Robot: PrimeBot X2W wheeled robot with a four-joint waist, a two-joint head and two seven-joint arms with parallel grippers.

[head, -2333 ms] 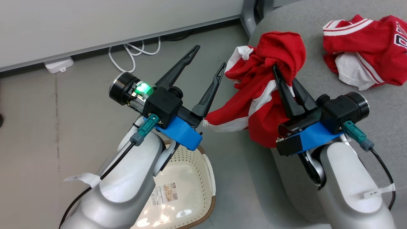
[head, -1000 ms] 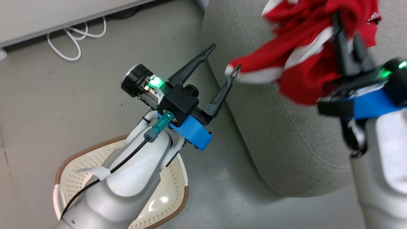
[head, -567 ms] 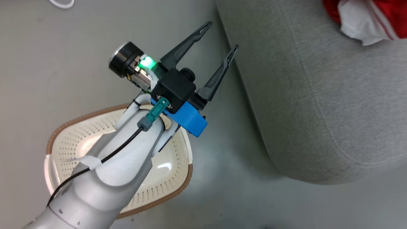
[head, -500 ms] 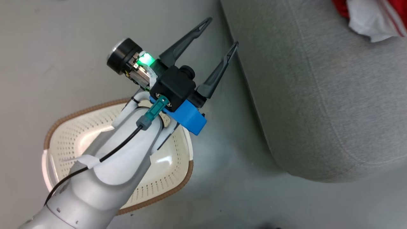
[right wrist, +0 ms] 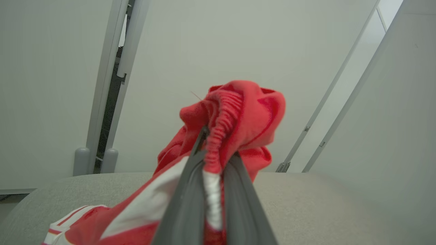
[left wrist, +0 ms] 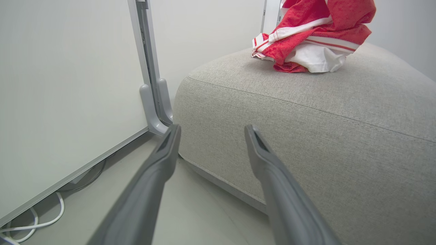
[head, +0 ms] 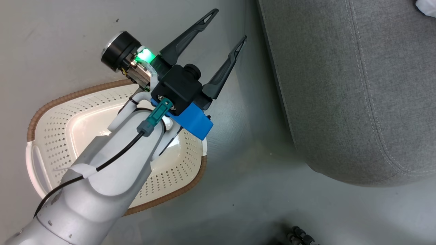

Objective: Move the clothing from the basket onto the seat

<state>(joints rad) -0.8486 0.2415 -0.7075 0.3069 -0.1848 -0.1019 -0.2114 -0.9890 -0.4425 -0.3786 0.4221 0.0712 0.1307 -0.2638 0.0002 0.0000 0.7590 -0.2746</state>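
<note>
The grey seat (head: 340, 85) stands just beside the cream basket (head: 51, 146) on the floor, which keeps the carry short. The basket's bottom lies bare around the left arm. Red-and-white clothing (left wrist: 306, 44) is heaped on the seat's top. The right gripper (right wrist: 218, 149) is clamped on a red garment (right wrist: 245, 109) by its gathered band, above the seat, probably to drop it there. The left gripper (head: 229, 24) hangs over the floor, fingers wide apart, holding nothing.

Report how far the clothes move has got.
Done: the basket looks empty where visible, and one red garment lies on the seat. In hand: the right hand is shut on the second garment, held above the seat. To do: lower and release it. The left hand is open, holding nothing.
</note>
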